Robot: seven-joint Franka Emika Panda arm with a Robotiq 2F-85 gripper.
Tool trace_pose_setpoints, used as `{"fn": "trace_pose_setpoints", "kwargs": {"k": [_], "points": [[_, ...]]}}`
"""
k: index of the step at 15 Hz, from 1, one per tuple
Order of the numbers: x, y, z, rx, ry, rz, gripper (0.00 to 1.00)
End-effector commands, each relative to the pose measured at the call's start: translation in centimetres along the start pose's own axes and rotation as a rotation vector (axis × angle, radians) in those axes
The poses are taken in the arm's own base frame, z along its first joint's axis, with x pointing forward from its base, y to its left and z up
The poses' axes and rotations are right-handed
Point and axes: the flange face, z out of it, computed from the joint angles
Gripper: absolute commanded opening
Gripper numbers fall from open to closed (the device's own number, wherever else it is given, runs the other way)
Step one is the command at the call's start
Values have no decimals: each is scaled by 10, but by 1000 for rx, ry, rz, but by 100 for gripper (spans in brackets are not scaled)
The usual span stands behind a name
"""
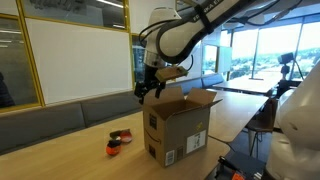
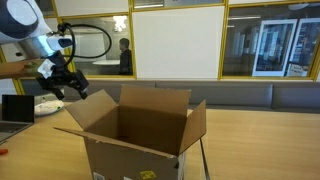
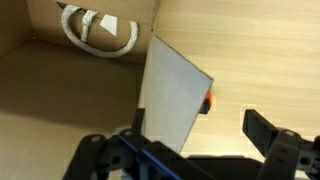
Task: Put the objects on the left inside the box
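**Finding.** The white cord (image 3: 98, 30) lies coiled inside the box (image 1: 180, 128), against an inner wall. The orange-red piece (image 1: 113, 150) and the red-and-black piece (image 1: 122, 136) lie on the table (image 1: 60, 150) just beside the box, outside it. The task is judged partly done.

**Step in hand, as judged:** going for the next piece outside the box. The gripper (image 1: 150, 90) hangs above the box's rim, on the side toward those two pieces.

**Recommendation.**
- It should clear the raised flap (image 3: 172, 95) before descending.
- It should come down squarely over one piece only, since both are small and lie close together.
- It should close low on the piece; the rounded one may roll.

**Claw.** The jaws stand fully apart. Nothing sits between them, and they touch neither box nor flap as far as the views show.
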Motion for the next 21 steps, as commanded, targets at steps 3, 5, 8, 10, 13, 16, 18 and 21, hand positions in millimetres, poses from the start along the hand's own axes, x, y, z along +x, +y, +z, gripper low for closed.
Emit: {"fn": "trace_pose_setpoints", "kwargs": {"k": [3,5,8,10,13,16,18,21], "points": [[-20,-72,-10,36,11,-118,100],[-28,-95,-6,53,-3,-161,100],[-41,-120,6,94,-38,-216,100],[-48,-124,19,125,-71,-230,100],[-55,-116,52,184,-125,-222,100],[-58,-103,91,228,-183,-198,100],[-61,-93,120,249,-226,-181,100],[-64,-79,161,266,-286,-147,100]]}}
